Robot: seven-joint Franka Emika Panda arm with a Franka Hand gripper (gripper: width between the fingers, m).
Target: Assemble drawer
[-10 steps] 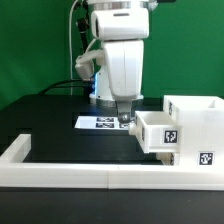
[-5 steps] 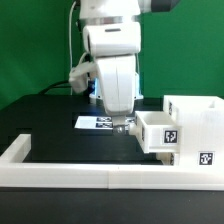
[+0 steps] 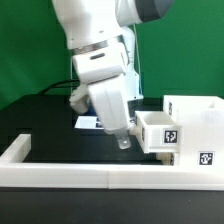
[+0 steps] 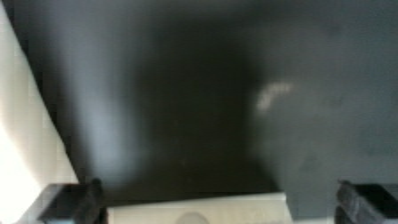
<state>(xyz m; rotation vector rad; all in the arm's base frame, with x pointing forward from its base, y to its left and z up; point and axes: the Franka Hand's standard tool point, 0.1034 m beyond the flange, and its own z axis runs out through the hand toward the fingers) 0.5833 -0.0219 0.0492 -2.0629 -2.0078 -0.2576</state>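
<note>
Exterior view: black tabletop [image 3: 50, 125] fronted by a long low white border rail [image 3: 80, 177] that turns a corner at the exterior view's left.

Franka arm [image 3: 95, 40] fills the upper middle of the frame, wrist tilted, forearm leaning down toward the exterior view's right.

Drawer shell [image 3: 192, 125], tall white box, open on top, stands on the far side of the hand toward the exterior view's right. 1 square black-and-white tag shows low on its front face.

Drawer tray [image 3: 160, 132], small white rectangle with 1 tag on its face, sticks out of the shell on the side toward the hand. Its near corner lies just beside the fingertips; contact cannot be confirmed from this view.

Marker board [image 3: 92, 122], flat white strip, lies on the tabletop behind the hand, mostly hidden by the wrist.

Hand [image 3: 123, 141] points down, tips low over the tabletop, just short of the tray.

Wrist view: blurred. 2 dark fingertips [image 4: 75, 202] sit wide apart with nothing gripped between them. A pale surface [image 4: 187, 211] shows between the tips, and a white edge [image 4: 22, 110] runs along one side; neither can be identified.
</note>
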